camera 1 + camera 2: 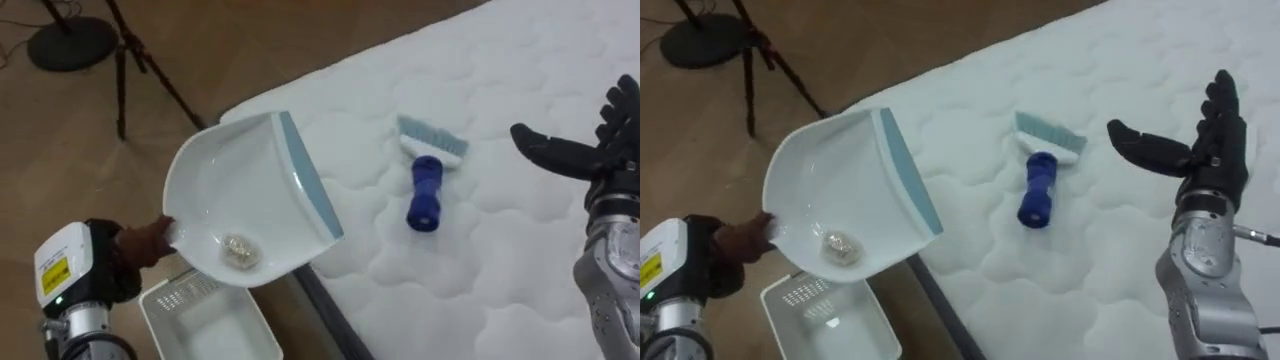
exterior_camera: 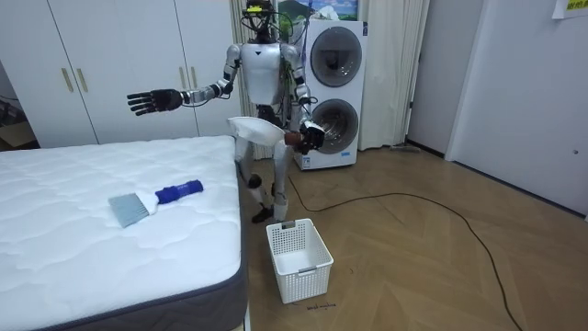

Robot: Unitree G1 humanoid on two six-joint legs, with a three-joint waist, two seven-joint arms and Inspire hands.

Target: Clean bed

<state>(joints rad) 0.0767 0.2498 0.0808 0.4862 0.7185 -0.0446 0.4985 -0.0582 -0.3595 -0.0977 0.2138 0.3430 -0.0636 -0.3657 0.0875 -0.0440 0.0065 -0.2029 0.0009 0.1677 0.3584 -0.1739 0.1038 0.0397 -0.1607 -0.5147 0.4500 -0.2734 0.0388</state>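
Note:
My left hand [image 1: 140, 245] is shut on the handle of a white dustpan [image 1: 245, 195] with a light blue lip, held tilted over the floor beside the bed's edge. A small crumpled scrap [image 1: 240, 252] lies in the pan's deep end near the handle. A blue-handled brush [image 1: 428, 180] with pale bristles lies on the white mattress [image 1: 520, 260], bristles pointing away from me. My right hand [image 1: 585, 150] hovers open above the mattress, right of the brush and apart from it. In the room view I stand at the bed's far corner, dustpan [image 2: 253, 129] before me and right hand [image 2: 152, 99] stretched over the bed.
A white slotted basket [image 1: 205, 320] stands on the wooden floor right below the dustpan, close to the bed's dark side [image 1: 320, 305]. A black tripod [image 1: 130, 50] stands on the floor beyond. Behind me are stacked washing machines [image 2: 333, 92] and white wardrobes [image 2: 119, 64].

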